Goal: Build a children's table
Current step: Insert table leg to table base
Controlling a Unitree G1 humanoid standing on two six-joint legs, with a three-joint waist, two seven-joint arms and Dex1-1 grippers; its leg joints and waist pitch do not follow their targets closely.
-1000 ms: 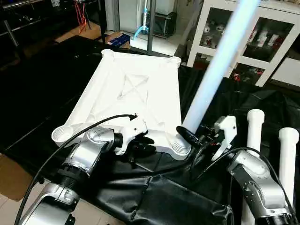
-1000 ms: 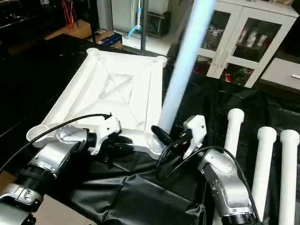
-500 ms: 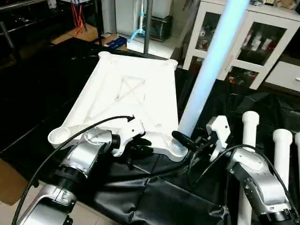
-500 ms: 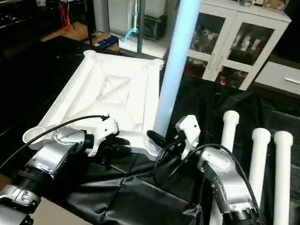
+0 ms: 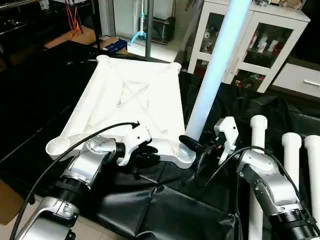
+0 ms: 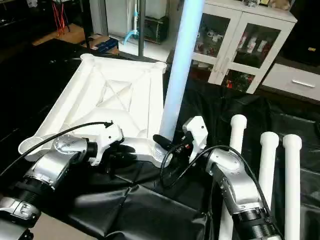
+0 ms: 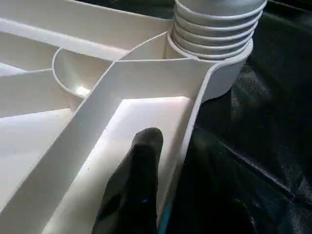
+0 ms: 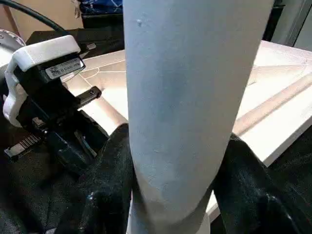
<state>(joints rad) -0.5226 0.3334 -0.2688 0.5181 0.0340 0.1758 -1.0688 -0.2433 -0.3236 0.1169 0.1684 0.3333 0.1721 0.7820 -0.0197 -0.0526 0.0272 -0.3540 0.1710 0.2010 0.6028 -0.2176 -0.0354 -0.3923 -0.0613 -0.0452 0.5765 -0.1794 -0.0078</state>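
Here I seat the first leg (image 5: 212, 75) in the near right corner socket (image 5: 186, 156) of the upturned tabletop (image 5: 135, 100), which lies on the black-covered bench. My right gripper (image 8: 175, 195) is clamped around the leg low down; my left gripper (image 5: 145, 155) pinches the tabletop's near rim to steady it. To do this well, I judge the leg must stand square over the socket. Its long axis rises steeply, the top tilting away and right.
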